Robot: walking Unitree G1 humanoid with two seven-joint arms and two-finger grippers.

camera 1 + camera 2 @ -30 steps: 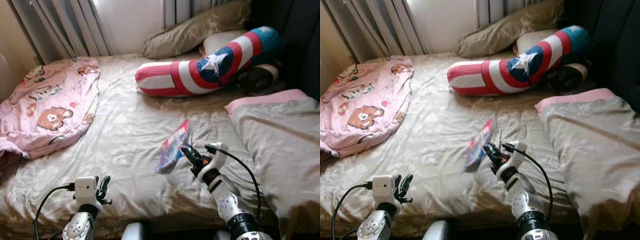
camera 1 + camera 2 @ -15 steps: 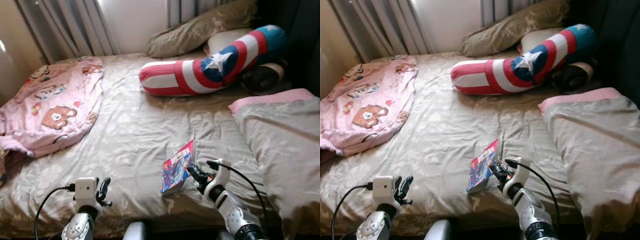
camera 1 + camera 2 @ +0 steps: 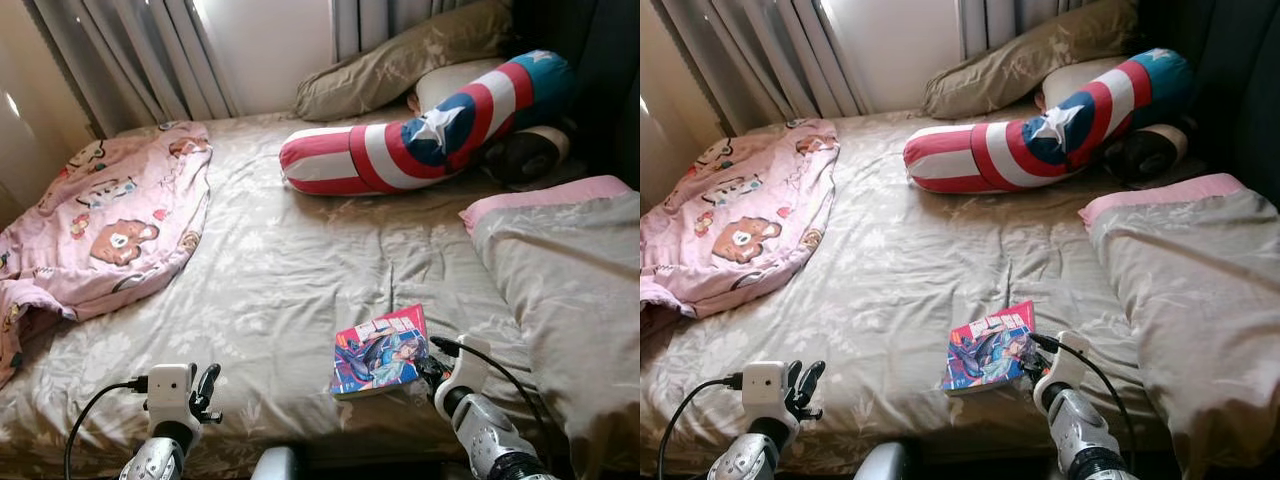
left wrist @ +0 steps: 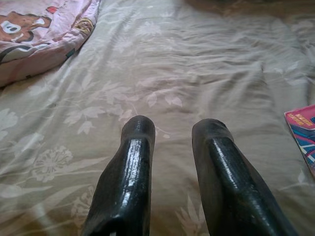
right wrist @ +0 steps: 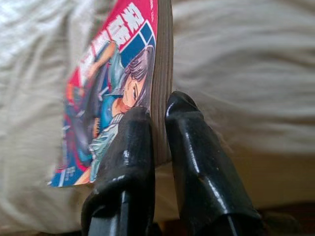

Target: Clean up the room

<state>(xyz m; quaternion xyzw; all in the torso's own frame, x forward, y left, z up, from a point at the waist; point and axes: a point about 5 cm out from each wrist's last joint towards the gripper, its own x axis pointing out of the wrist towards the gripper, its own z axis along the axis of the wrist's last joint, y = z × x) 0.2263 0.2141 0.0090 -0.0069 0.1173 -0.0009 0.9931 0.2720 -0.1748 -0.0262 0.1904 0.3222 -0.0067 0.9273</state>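
A comic book [image 3: 381, 351] with a red and blue cover lies almost flat near the bed's front edge, right of the middle. My right gripper [image 3: 432, 366] is shut on the comic book's near right corner; the right wrist view has both fingers [image 5: 129, 162] pinching the book's edge [image 5: 161, 88]. Low at the front left, my left gripper [image 3: 207, 385] hovers over the beige sheet [image 4: 197, 64] with its fingers [image 4: 133, 167] apart and nothing between them.
A pink cartoon blanket [image 3: 100, 220] is bunched on the bed's left. A striped star bolster [image 3: 420, 130] and beige pillows [image 3: 400, 60] lie at the head. A grey duvet with a pink edge [image 3: 560, 270] covers the right side. Curtains [image 3: 120, 50] hang behind.
My right gripper has lowered the comic book from upright and raised to nearly flat on the sheet, nearer the front edge. The camera has shifted slightly. The left arm is unchanged.
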